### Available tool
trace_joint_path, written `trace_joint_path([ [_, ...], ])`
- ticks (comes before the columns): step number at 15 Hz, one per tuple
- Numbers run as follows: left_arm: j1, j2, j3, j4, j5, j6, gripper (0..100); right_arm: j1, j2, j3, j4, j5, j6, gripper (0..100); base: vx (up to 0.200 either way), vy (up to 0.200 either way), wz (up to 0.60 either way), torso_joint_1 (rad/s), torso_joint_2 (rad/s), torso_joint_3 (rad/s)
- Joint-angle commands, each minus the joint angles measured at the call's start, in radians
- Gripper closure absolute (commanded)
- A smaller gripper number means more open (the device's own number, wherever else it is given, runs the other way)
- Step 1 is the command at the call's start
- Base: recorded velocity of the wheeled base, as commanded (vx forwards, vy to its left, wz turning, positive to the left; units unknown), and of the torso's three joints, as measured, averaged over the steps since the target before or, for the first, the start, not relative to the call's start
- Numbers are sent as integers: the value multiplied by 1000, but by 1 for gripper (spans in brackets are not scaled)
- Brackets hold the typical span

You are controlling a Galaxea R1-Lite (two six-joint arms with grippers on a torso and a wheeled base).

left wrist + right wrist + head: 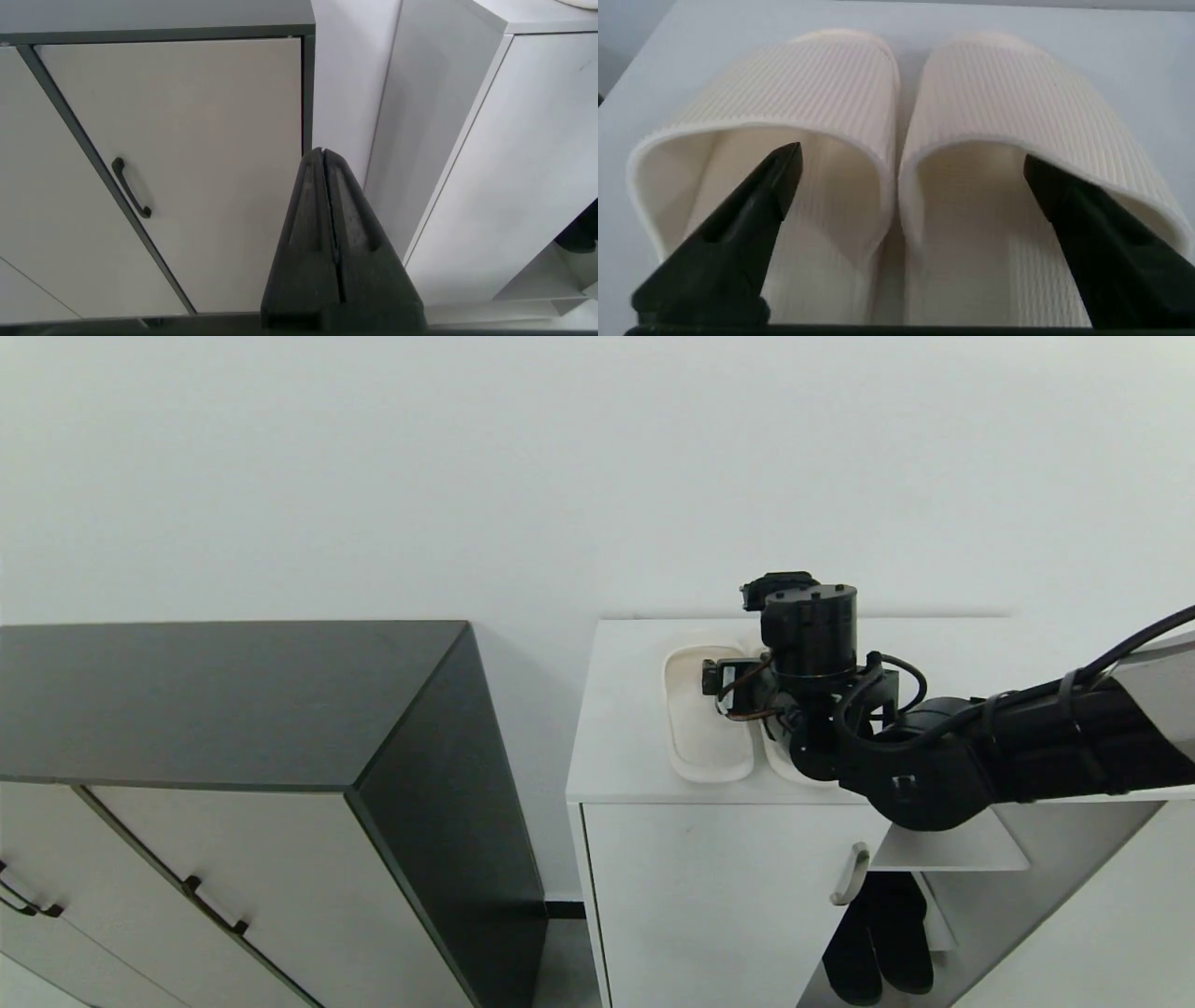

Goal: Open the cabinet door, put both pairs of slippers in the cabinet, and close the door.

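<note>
Head view shows you the dark cabinet on the left, with a narrow gap between it and the white cabinet. The white cabinet's left door is closed. Its right side stands open, with a shelf above the black slippers. The cream slippers lie side by side on its top, left of middle, reaching close to the front edge. Bare top separates them from the left edge. Your right gripper is spread wide with one finger at each slipper's mouth, gripping nothing. Your left gripper is pressed closed and empty, facing that gap.
</note>
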State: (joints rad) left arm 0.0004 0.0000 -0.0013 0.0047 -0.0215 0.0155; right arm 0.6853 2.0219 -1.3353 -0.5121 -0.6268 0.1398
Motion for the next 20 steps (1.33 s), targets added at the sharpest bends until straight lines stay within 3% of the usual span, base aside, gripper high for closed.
trace_joint_path([
  [1,1,2,0,0,0,0,100,-4,31,-31,4,2,0,100,0,0,0,0,0,0],
  [9,1,2,0,0,0,-2,100,5,8,-48,4,-1,-23,100,0,0,0,0,0,0],
  [13,0,2,1,0,0,-3,100,79,-147,99,3,-2,-29,100,0,0,0,0,0,0],
  [17,1,2,0,0,2,-3,100,181,-347,375,-2,13,-25,100,0,0,0,0,0,0],
  [20,1,0,0,0,0,-3,100,246,-509,553,-5,98,-8,100,0,0,0,0,0,0],
])
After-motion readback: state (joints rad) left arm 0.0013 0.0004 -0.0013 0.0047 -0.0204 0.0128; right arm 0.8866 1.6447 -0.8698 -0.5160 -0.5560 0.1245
